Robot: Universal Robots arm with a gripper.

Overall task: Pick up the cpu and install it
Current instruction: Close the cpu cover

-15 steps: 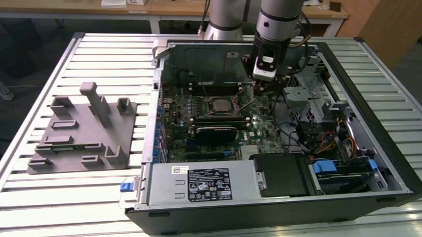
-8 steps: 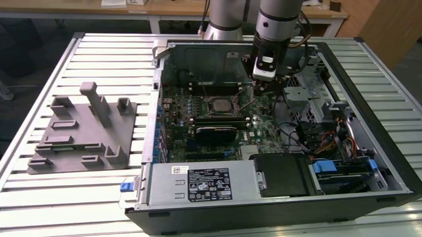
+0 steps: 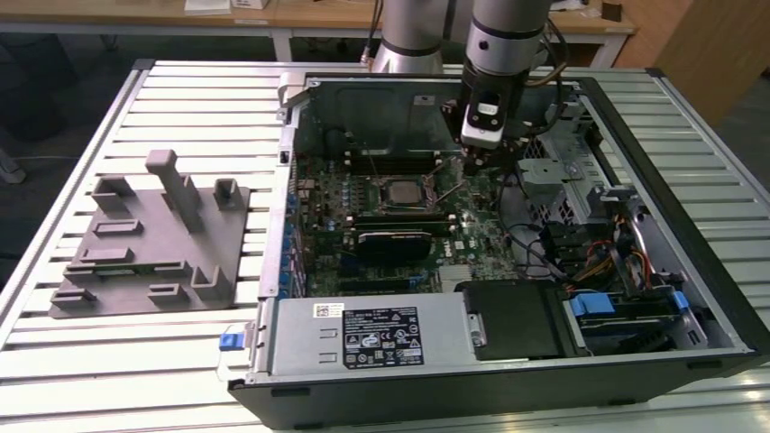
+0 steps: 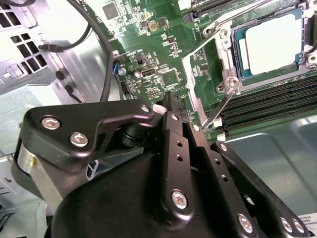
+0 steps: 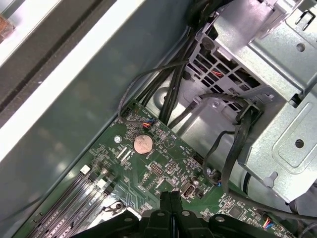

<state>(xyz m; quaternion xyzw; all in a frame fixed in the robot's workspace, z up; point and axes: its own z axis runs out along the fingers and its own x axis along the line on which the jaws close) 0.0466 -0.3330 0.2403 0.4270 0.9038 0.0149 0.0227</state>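
In the exterior view an open computer case (image 3: 481,397) lies on a slatted metal table (image 3: 180,361), with a grey plastic fixture (image 3: 151,244) close beside it on the exterior view's left. A black-and-white label (image 3: 382,338) sits on the power supply (its print is too small to tell). The cpu (image 3: 403,191) lies flat in the socket on the green board. The arm (image 3: 506,36) hangs over the board, and its pincer (image 3: 481,167) is near the socket, on the exterior view's right of it.

In the second wrist view the cpu (image 4: 275,42) sits in its socket with the silvery face up and its edges square with the metal frame around it (being square, it has no long axis). A thin metal lever (image 4: 218,106) stands between the socket and the pincer (image 4: 171,101), beside the memory slots (image 4: 267,106).

In the first wrist view the pincer (image 5: 171,196) is pressed together with nothing between its tips, above the board near a coin battery (image 5: 143,144). Black cables (image 5: 173,84) run past a metal drive cage (image 5: 277,59).
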